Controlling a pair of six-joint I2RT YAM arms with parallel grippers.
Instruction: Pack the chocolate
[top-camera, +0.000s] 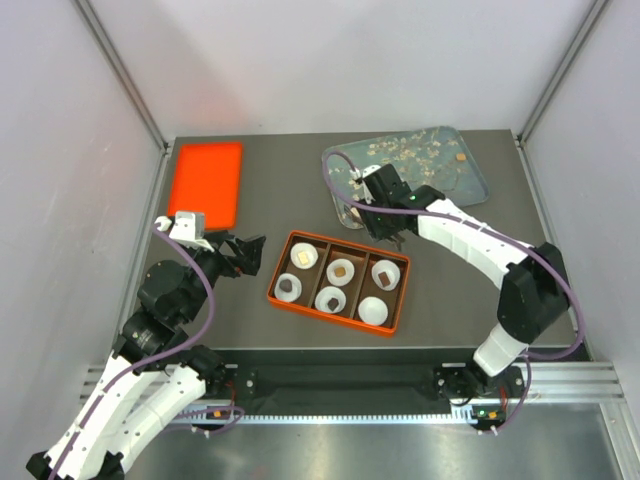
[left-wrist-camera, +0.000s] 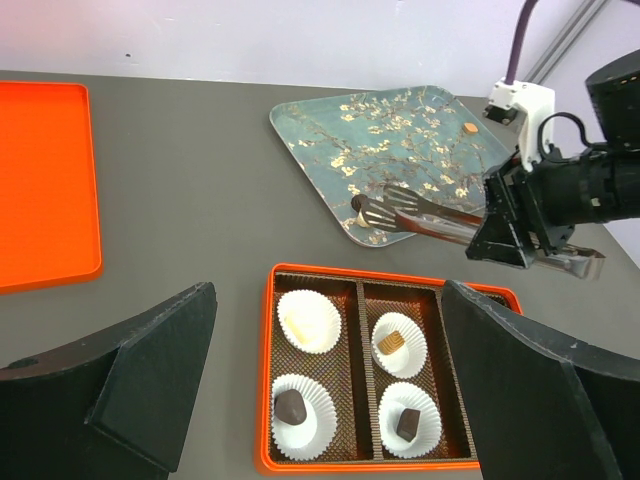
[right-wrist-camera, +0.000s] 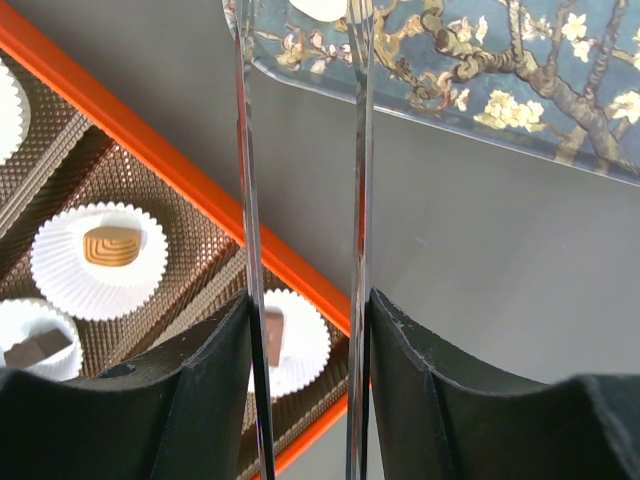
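The orange box holds six white paper cups. Five hold chocolate: pale, tan, brown, dark and dark. The near right cup looks empty. My right gripper is shut on metal tongs, whose tips reach the near left corner of the blossom tray. A dark piece and a pale piece lie at the tips. A tan piece lies far on the tray. My left gripper is open and empty, left of the box.
A flat orange lid lies at the back left. The blossom tray sits at the back right, just beyond the box. The right arm arches over the table's right side. Walls enclose the table.
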